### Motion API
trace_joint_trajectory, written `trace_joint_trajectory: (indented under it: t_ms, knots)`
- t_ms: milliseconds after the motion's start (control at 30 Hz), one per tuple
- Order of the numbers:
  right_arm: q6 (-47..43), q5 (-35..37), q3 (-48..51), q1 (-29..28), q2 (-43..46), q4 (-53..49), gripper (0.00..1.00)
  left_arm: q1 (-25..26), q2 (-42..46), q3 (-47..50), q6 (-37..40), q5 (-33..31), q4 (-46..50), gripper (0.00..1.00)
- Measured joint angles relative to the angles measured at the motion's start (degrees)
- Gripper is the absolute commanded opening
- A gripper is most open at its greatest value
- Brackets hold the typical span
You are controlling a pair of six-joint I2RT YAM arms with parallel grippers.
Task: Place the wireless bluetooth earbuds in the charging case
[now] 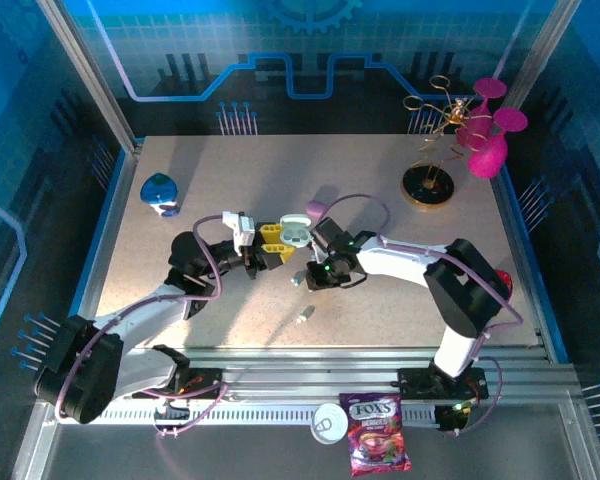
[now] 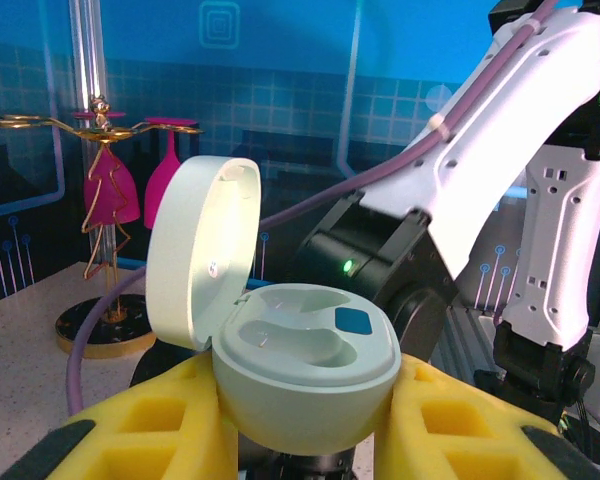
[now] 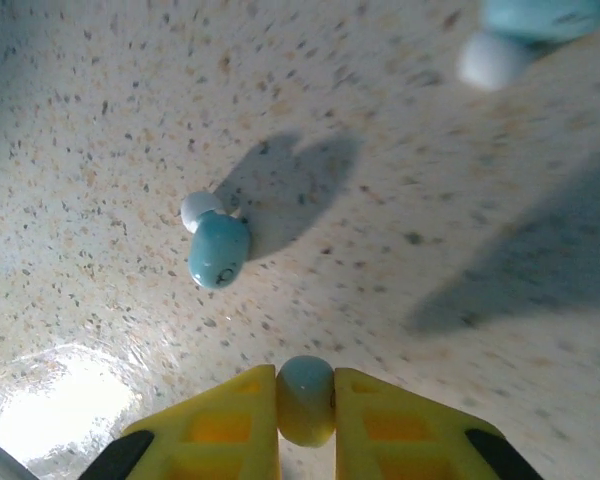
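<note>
Right gripper [image 3: 305, 412] pinches one tiny pale grey-blue earbud [image 3: 305, 388] above the speckled table's [image 3: 100, 120] middle; left gripper [image 2: 305, 425] clamps the open mint plastic charging case [image 2: 310, 350]. Align bud with an empty well, lower gently, then release. Purple sweet bag [image 1: 378, 435] at the near edge reads "FOX'S".

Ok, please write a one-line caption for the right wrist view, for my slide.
Right gripper shut on one earbud; a second earbud lies free on the speckled table.
</note>
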State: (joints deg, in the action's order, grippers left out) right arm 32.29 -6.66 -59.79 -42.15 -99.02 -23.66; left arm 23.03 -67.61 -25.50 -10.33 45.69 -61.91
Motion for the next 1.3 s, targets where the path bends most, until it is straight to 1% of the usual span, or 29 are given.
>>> trace_joint_trajectory:
  t_ms: [100, 233, 567, 700, 767, 833, 1100, 1300]
  knots:
    - [-1.33, 3.45, 0.22, 1.51, 3.06, -2.49, 0.15, 0.00, 0.20, 0.17, 0.02, 0.00, 0.00, 0.20]
    - [-3.32, 9.29, 0.22, 2.60, 3.87, -6.84, 0.15, 0.00, 0.20, 0.17, 0.17, 0.00, 0.00, 0.20]
    - [-4.94, 20.06, 0.22, 2.12, 3.76, -17.59, 0.15, 0.00, 0.20, 0.17, 0.35, -0.02, 0.00, 0.20]
    - [-4.59, 24.50, -0.70, 0.92, 1.86, -21.68, 0.15, 0.00, 0.24, 0.17, 0.37, -0.22, 0.02, 0.20]
    - [-3.54, 27.04, -2.45, 0.26, 0.37, -24.76, 0.11, -0.09, 0.42, 0.17, 0.37, -0.63, 0.07, 0.20]
    - [-2.23, 29.29, -4.59, 0.04, -0.50, -27.41, 0.09, -0.24, 0.76, 0.17, 0.37, -1.01, 0.13, 0.20]
    - [5.25, 38.07, -12.26, -0.46, -0.92, -37.70, 0.06, -0.48, 1.79, 0.17, 0.37, -1.97, 0.15, 0.20]
    - [10.16, 42.62, -16.72, -0.59, -1.66, -43.95, 0.07, -0.55, 1.99, 0.17, 0.37, -2.14, 0.17, 0.20]
